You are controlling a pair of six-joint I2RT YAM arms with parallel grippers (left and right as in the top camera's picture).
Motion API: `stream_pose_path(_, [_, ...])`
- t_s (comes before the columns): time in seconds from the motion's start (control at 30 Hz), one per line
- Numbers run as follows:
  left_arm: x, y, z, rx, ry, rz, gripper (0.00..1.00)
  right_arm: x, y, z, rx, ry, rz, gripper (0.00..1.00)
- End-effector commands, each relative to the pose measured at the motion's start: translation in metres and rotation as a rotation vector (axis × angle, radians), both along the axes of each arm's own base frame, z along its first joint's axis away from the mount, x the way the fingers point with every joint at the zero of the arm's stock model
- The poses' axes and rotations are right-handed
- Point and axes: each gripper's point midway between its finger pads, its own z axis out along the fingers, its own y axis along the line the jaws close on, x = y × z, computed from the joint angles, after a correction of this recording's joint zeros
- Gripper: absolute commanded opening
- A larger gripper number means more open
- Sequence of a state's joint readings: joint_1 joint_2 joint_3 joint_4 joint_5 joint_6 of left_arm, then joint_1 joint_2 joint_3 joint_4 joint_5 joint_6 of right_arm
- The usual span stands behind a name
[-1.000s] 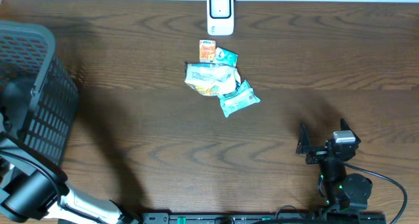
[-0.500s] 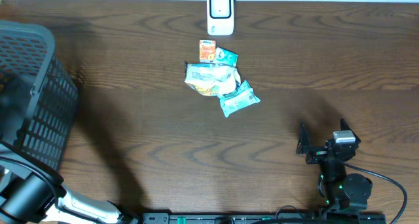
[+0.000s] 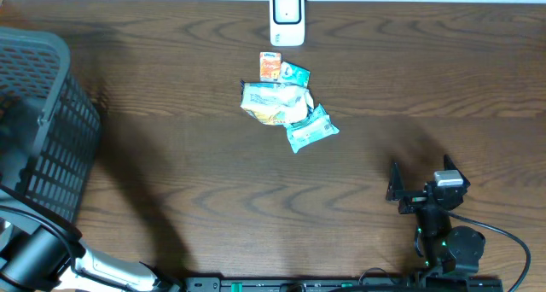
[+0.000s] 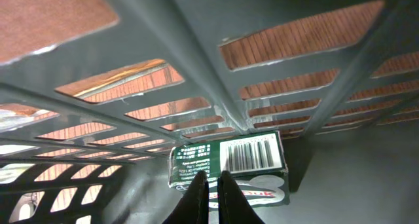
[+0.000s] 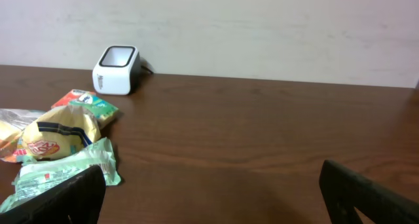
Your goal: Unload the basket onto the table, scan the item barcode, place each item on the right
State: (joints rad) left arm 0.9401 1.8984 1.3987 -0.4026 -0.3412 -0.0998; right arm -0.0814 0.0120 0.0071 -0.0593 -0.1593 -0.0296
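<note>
The step in hand looks to be lifting an item out of the basket (image 4: 216, 47) for scanning. The left fingers (image 4: 198, 199) are pinched narrow at the near edge of a green box (image 4: 196, 166). Whether card is actually caught between them cannot be told from here. A good lift would go slowly and straight up, clear of the basket's ribs, with a check that the box comes along. The barcode (image 4: 252, 154) should then be turned towards the white scanner (image 3: 287, 17) at the far edge of the bench (image 3: 171, 155).

The box is small and flat, dark green with pale print. Its black-on-white barcode faces up, and it lies on the basket floor tight against the slatted wall. The right fingers (image 5: 62, 198) stand wide and empty, near the loose snack packets (image 3: 286, 104).
</note>
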Motion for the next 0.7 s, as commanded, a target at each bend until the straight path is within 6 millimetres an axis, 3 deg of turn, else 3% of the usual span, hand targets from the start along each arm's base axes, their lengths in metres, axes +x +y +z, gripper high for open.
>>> stream_pose_path(0.0, [-0.015,0.006,-0.007,-0.009,0.021,0.029,0.07,0.0,-0.002,0.0,0.014,0.0,-0.009,0.99])
stream_pose_path(0.33, [-0.016,0.005,-0.03,-0.051,0.05,0.03,0.07,0.0,-0.002,0.0,0.014,0.0,-0.009,0.99])
stream_pose_path(0.67, [-0.012,0.006,-0.03,-0.049,0.03,0.019,0.07,0.0,-0.002,0.0,0.014,0.0,-0.009,0.99])
